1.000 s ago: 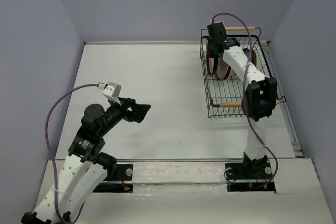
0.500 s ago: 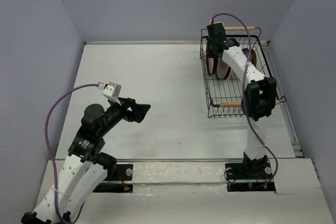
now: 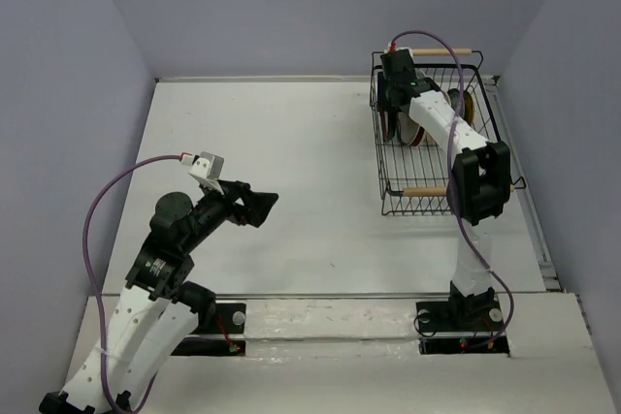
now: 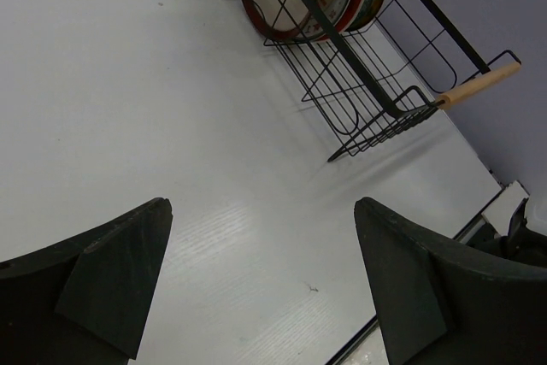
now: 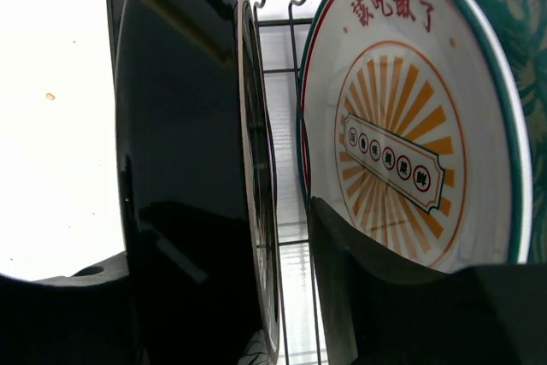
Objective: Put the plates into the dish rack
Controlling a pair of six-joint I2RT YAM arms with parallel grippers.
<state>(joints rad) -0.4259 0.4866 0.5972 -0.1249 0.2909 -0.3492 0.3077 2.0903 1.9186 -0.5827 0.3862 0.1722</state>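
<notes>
The dish rack (image 3: 386, 167) is a black wire basket with wooden handles at the table's far right; it also shows in the left wrist view (image 4: 376, 83). Several plates (image 3: 408, 125) stand on edge in its far end (image 4: 299, 6). My right gripper (image 3: 393, 89) reaches down among them. In the right wrist view it (image 5: 226, 297) is open, and its fingers straddle a plate with a glossy dark back (image 5: 188, 126), with a gap to the right finger. A white plate with an orange pattern (image 5: 402, 126) stands just beyond, and a teal floral plate (image 5: 523, 32) behind it. My left gripper (image 3: 264, 203) is open and empty above the table (image 4: 265, 288).
The rack's near wooden handle (image 3: 425, 191) runs sideways along its near edge. The right arm's elbow (image 3: 480, 181) hangs over the rack's near end. Grey walls enclose the white table (image 3: 291, 143) on three sides.
My right gripper has moved slightly down and left, deeper among the standing plates. The left arm has not moved.
</notes>
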